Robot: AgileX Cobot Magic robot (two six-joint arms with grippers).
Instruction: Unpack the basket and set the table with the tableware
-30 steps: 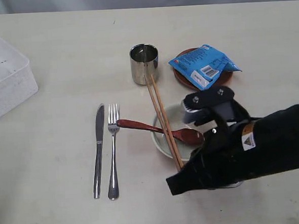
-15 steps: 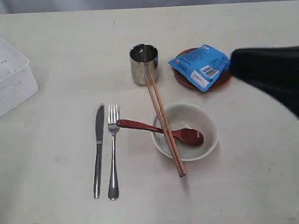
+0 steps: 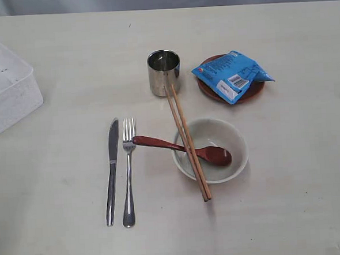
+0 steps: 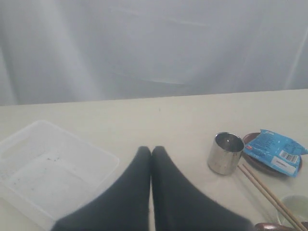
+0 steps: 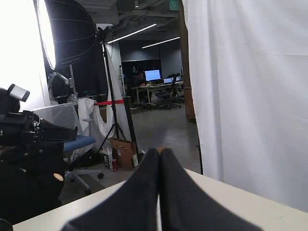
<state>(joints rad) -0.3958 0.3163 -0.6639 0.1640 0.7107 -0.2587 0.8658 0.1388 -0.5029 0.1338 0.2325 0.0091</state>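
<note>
— At the left edge of the table, what is seen?

— The white basket is seen there, upright, with a few dark specks on its floor.

— Where is the tableware laid?

— It is laid near the middle of the table, well apart from the basket. The steel knife and fork are set side by side. Just to their right the pale bowl is placed. The dark red spoon is rested with its scoop in the bowl and its handle over the rim; the handle's tip is just beside the fork, and whether it touches cannot be told. The wooden chopsticks are laid across the bowl's left rim and over the spoon, their far ends reaching the steel cup. To the right of the cup the brown-red plate is found, with a blue snack packet lying on it.

— How are the grippers held?

— The left gripper is held above the table with its fingers pressed together and nothing gripped. The basket and the cup are seen beyond it, and neither is touched. The right gripper is likewise pressed together on nothing. It is pointed toward a white curtain and a room behind, with only a strip of the table's edge shown beneath it.
</note>
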